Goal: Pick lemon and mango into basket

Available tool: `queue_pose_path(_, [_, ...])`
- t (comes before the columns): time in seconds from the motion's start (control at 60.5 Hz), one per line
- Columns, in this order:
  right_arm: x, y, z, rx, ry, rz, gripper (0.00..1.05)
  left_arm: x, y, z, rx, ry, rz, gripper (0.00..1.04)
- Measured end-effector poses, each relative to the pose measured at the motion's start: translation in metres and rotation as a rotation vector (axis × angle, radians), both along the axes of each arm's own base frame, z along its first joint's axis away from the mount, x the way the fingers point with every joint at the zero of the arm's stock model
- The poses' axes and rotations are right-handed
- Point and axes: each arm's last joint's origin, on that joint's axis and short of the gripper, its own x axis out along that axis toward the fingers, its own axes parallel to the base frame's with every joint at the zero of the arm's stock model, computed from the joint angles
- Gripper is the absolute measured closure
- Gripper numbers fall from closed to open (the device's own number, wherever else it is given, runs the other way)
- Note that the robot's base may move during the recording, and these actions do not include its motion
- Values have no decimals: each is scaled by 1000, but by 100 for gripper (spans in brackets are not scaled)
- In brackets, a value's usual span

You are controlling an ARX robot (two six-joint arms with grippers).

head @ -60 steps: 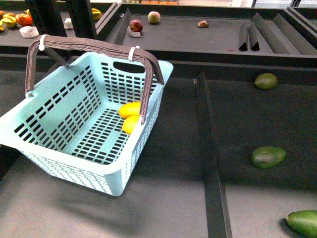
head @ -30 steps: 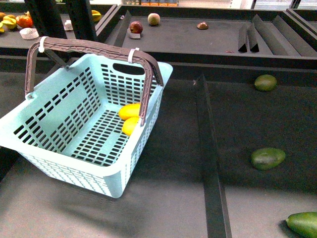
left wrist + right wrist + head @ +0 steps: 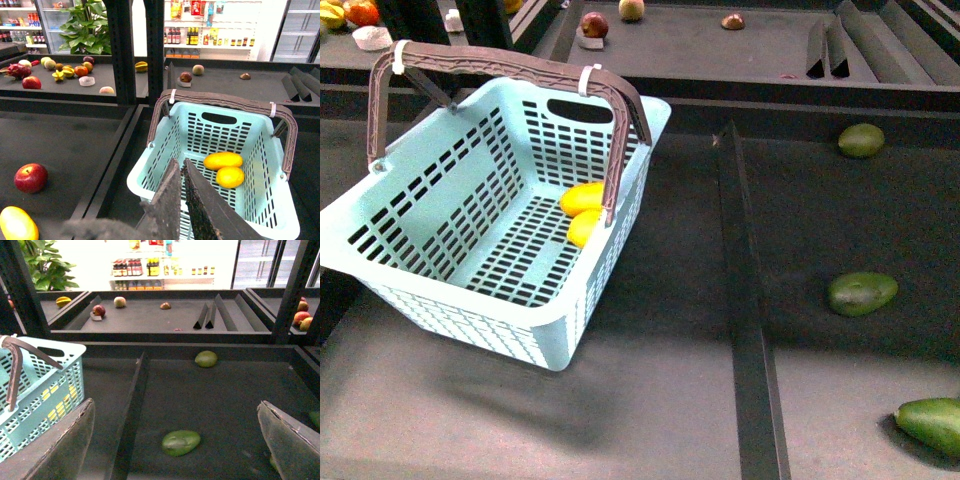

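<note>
Jaws: left gripper [image 3: 181,167] nearly together, empty; right gripper [image 3: 175,440] wide apart, empty. Mango [image 3: 583,197] and lemon [image 3: 584,226] touch inside the basket [image 3: 470,300], at its 3 o'clock wall. Both look firm, smooth, slippery; grip across their middles.

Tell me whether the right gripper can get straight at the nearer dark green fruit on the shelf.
Probably yes: the right gripper is open, and the dark green oval fruit lies between its fingers with nothing over it.
</note>
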Motion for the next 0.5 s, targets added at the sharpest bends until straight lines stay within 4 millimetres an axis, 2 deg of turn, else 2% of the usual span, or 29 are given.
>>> queue_pose_path(0.05, [0,0,0,0,0,0,9,0,0,0,0,0,0,97])
queue_pose_path(0.48, [0,0,0,0,0,0,9,0,0,0,0,0,1,12])
queue_pose_path(0.496, [0,0,0,0,0,0,9,0,0,0,0,0,0,6])
